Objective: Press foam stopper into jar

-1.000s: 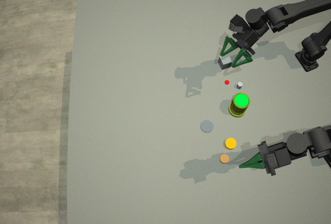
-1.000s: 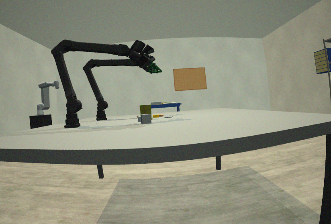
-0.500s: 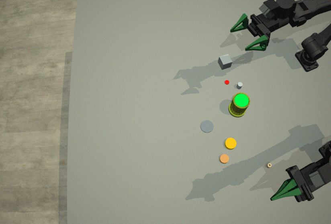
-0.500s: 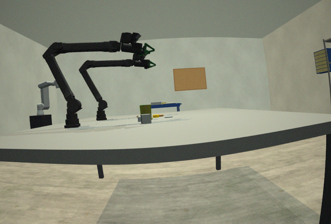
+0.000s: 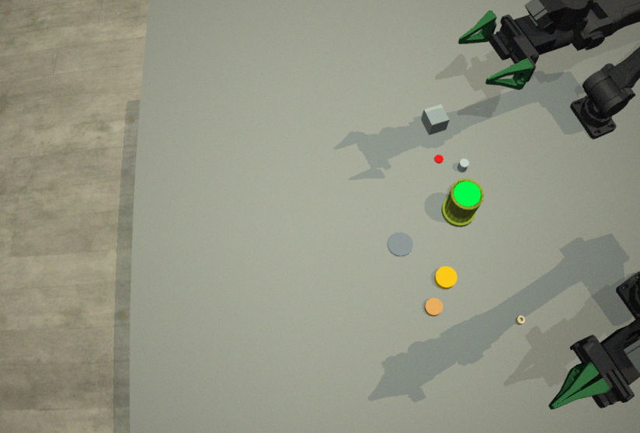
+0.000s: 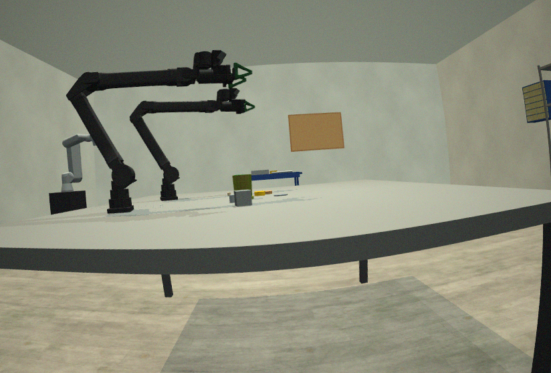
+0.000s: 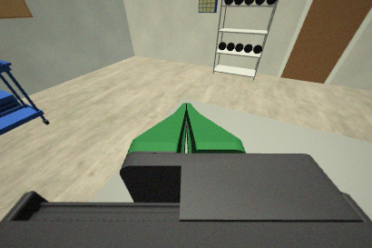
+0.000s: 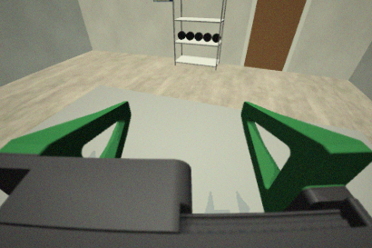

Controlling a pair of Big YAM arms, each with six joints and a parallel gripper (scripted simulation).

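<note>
The olive-green jar (image 5: 460,206) stands upright on the table, right of the middle. The bright green foam stopper (image 5: 467,193) fills its mouth; its height against the rim is not clear from above. The jar also shows in the exterior view (image 6: 242,183). My right gripper (image 5: 497,57) is open and empty, high in the air far behind the jar. It also shows in the right wrist view (image 8: 186,110). My left gripper (image 5: 565,394) is shut on nothing, raised near the front right corner. It also shows in the left wrist view (image 7: 186,120). Neither gripper touches the jar.
A grey cube (image 5: 435,119), a red dot (image 5: 439,158) and a small white cylinder (image 5: 464,163) lie behind the jar. A grey disc (image 5: 399,244), a yellow disc (image 5: 446,277), an orange disc (image 5: 433,306) and a small ring (image 5: 520,319) lie in front of it.
</note>
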